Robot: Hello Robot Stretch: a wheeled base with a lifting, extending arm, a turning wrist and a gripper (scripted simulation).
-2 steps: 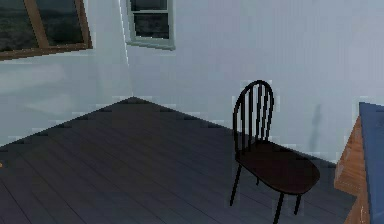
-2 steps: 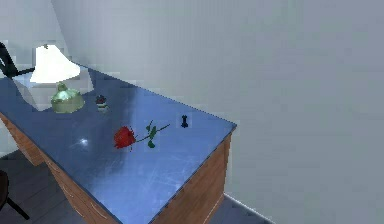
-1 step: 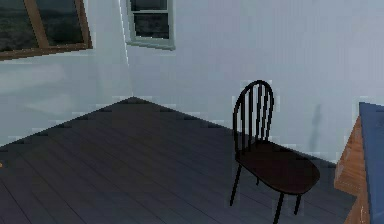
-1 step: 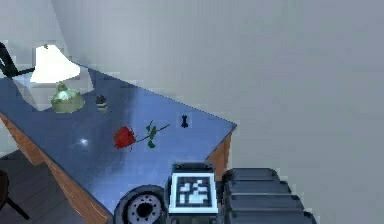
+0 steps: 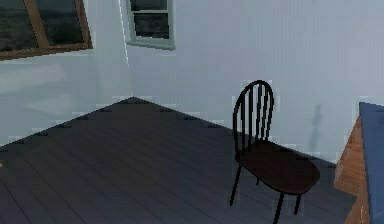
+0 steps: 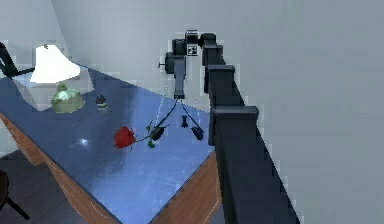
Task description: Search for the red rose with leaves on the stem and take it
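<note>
Your gripper [image 6: 175, 116] is out over the bench [image 6: 120, 185], right by the red rose [image 6: 124, 137] lying flat, probably placed for its stem; whether it holds anything, can't tell.

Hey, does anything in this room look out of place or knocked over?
Only the red rose: it lies flat on the blue tabletop near the end effector, not in a vase. The lamp and chair stand upright.

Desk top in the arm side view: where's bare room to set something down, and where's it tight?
Free: desk strip between lamp and rose; wide patch from the rose to the near edge, left of the arm. Crowded: lamp corner with a small dark thing; around the rose by the claw.
</note>
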